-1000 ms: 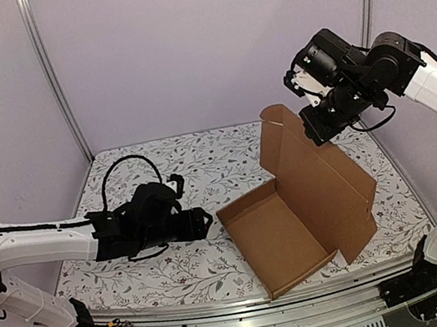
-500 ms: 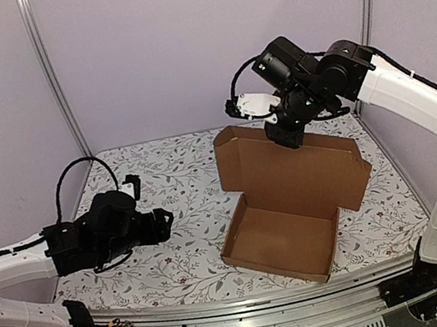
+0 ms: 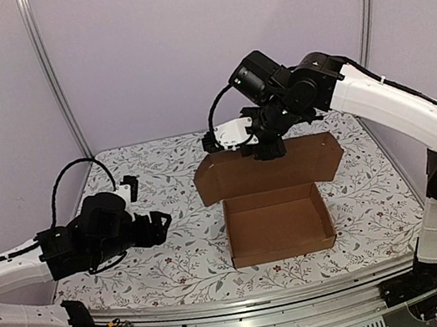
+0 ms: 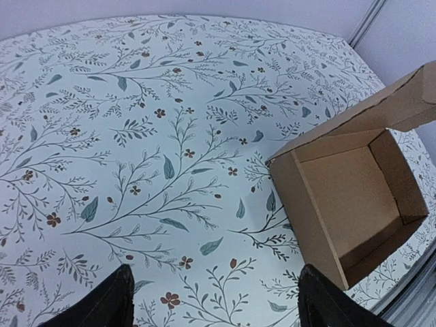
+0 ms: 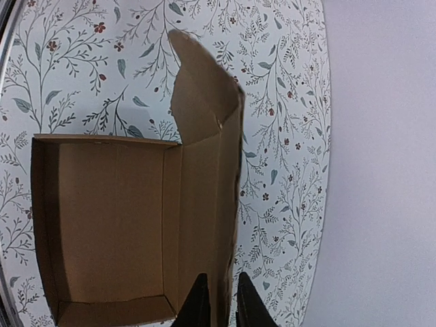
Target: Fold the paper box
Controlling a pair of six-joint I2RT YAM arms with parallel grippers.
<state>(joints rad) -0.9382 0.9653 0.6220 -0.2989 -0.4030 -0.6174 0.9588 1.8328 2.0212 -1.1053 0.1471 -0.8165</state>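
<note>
pinches the paper box [image 3: 278,225] by its upright lid [image 3: 303,161] with the right gripper [image 3: 269,151], jaws clamped on the top edge, likely to swing it shut. sits centred on the table [image 3: 161,173]. holds the left gripper [image 3: 157,225] aside, jaws apart.

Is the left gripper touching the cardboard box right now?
Apart. The left wrist view shows bare patterned table between the open jaws of the left gripper and the box; the top view shows the same gap.
</note>
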